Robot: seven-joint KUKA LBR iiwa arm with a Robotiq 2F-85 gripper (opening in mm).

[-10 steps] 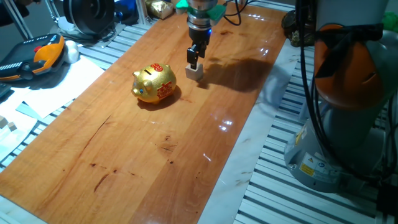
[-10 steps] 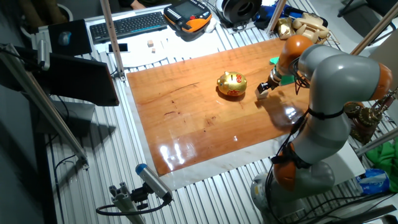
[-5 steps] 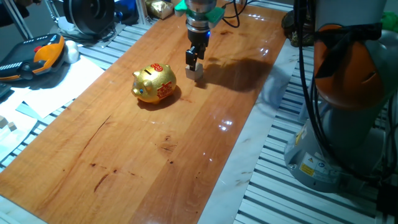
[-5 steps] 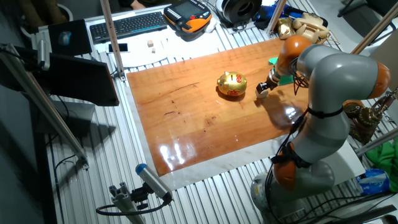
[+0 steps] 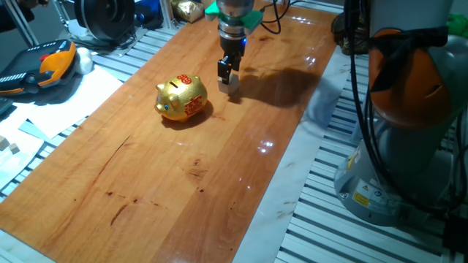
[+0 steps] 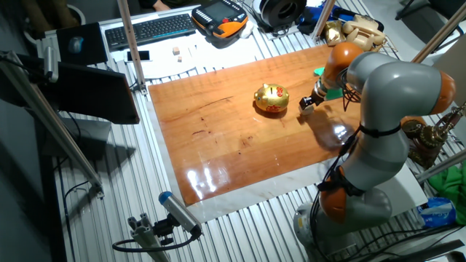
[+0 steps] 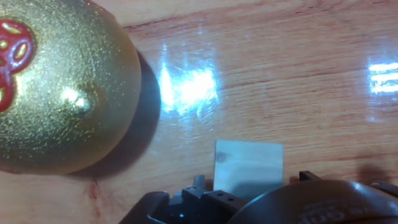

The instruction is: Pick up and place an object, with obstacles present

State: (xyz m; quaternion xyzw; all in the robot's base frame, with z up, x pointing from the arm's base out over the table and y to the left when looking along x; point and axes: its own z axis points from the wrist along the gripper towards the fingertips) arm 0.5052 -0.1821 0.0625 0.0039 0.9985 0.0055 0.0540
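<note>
The small pale beige wooden cube [image 5: 232, 85] sits on the wooden tabletop [image 5: 219, 168] just right of the gold piggy bank [image 5: 181, 98]. My gripper [image 5: 228, 73] hangs straight down right over the cube, its tips at the cube's top. In the hand view the cube [image 7: 249, 163] lies between two short dark fingertips [image 7: 199, 182], with a small gap on each side, so the jaws look open. The piggy bank [image 7: 56, 81] fills the upper left of that view, close to the cube. In the other fixed view the cube [image 6: 306, 107] is under the gripper [image 6: 309, 102], right of the pig [image 6: 271, 98].
The robot's base [image 5: 409, 109] stands at the table's right side. A keyboard [image 6: 149, 29], an orange-and-black pendant [image 5: 44, 66] and other gear lie beyond the table's far edge. A green object [image 6: 321, 71] is attached to the robot's wrist above the gripper.
The gripper has shifted slightly down and to the left over the cube. The cube and the piggy bank have stayed in place.
</note>
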